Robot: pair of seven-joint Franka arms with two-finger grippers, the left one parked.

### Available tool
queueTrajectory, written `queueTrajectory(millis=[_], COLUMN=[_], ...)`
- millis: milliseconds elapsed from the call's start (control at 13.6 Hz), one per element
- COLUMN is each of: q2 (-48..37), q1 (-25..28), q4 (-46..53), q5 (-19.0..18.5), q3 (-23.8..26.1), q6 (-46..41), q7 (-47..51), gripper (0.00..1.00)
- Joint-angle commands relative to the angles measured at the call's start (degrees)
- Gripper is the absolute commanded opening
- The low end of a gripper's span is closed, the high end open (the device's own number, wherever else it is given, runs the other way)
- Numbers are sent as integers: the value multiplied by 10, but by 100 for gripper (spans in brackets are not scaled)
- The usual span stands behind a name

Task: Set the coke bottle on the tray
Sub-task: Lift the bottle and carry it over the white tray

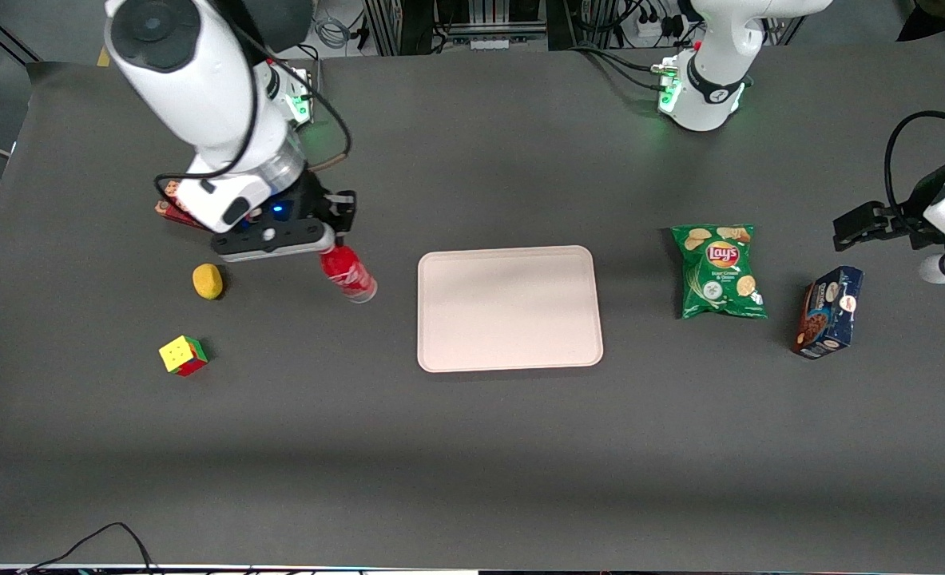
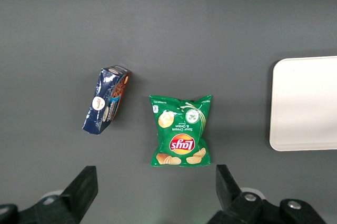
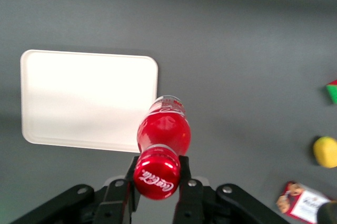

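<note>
The coke bottle (image 1: 347,274) is a slim red bottle with a red cap and white script. My right gripper (image 1: 330,243) is shut on its neck and holds it upright above the table, beside the tray (image 1: 509,307) on the working arm's side. In the right wrist view the fingers (image 3: 130,173) clamp the bottle (image 3: 164,132) just below the cap, and the gripper (image 3: 157,170) hangs over bare table near the tray's edge (image 3: 84,98). The pale beige tray carries nothing.
A yellow lemon-like object (image 1: 208,281) and a colour cube (image 1: 182,354) lie toward the working arm's end. A red cookie box (image 1: 170,209) peeks out under the arm. A green Lay's bag (image 1: 718,270) and a blue cookie box (image 1: 827,312) lie toward the parked arm's end.
</note>
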Motion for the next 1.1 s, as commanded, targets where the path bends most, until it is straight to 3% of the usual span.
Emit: queueTrajectory(millis=[0, 367, 587, 1028], q2=[83, 168, 211, 257], q1=[62, 93, 113, 114], q4=[79, 99, 98, 70], q5=[-4, -42, -88, -95], q3=[4, 5, 6, 6], q6=[-13, 40, 68, 127], q7=[98, 160, 180, 179], gripper=[0, 0, 0, 0])
